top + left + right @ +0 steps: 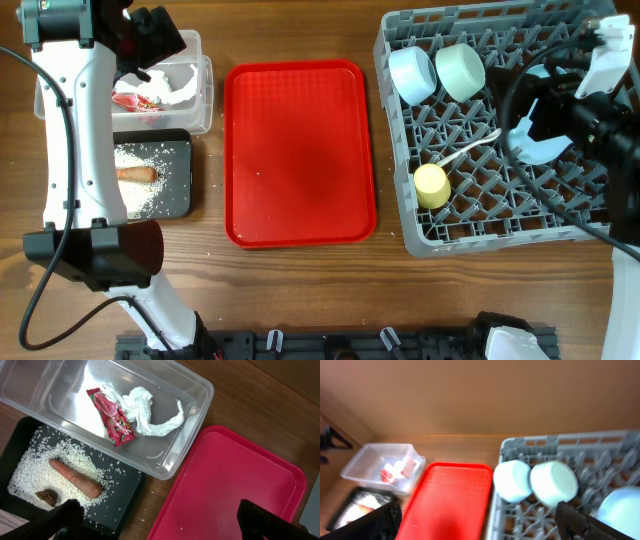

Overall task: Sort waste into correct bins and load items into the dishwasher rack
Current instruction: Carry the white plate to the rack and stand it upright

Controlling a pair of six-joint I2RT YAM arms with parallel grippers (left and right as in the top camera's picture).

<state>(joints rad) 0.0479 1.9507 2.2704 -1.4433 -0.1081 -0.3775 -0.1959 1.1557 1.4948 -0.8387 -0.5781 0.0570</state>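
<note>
Crumpled white paper (142,407) and a red wrapper (112,420) lie in the clear tub (190,425). The black tray (125,495) holds rice grains (30,475), the orange-brown stick (75,477) and a dark lump (46,497). My left gripper (160,525) hangs open above the clear tub, nothing in it. In the grey rack (450,235) sit the light blue bowl (411,73), mint bowl (460,70), yellow cup (431,185), white spoon (465,152) and pale blue plate (541,148). My right gripper (477,527) is open and empty over the rack, beside the plate (622,507).
The flat red serving tray (300,150) lies between the bins and the rack, with a few stray grains on it. A few grains also lie on the wood beside the black tray. The right wrist view is blurred. My left arm (75,150) stretches along the table's left side.
</note>
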